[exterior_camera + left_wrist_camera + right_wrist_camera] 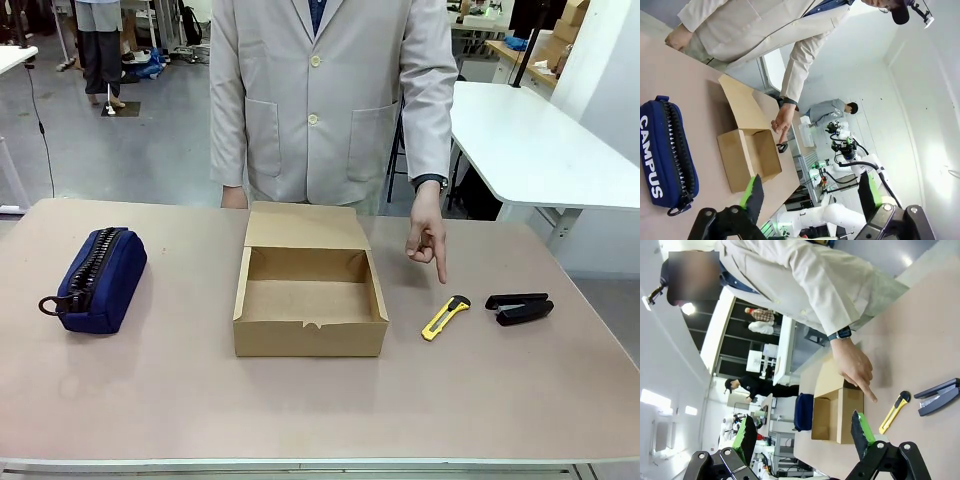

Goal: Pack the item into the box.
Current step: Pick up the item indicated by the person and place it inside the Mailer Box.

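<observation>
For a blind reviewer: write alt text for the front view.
A person's hand points down at a yellow utility knife lying on the table between an open cardboard box and a black stapler. A navy zip pouch lies left of the box.

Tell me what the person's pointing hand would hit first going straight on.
Likely the black end of the slim yellow utility knife, just past the hand; depth is unclear, so possibly the beige tabletop first.

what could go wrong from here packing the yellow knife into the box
The person's hand points down close to the utility knife; reaching in, the right claw might meet the finger. The stapler lies close beside the knife and could get nudged or grabbed instead. The knife lies flat and slim, so a grip may slip.
</observation>
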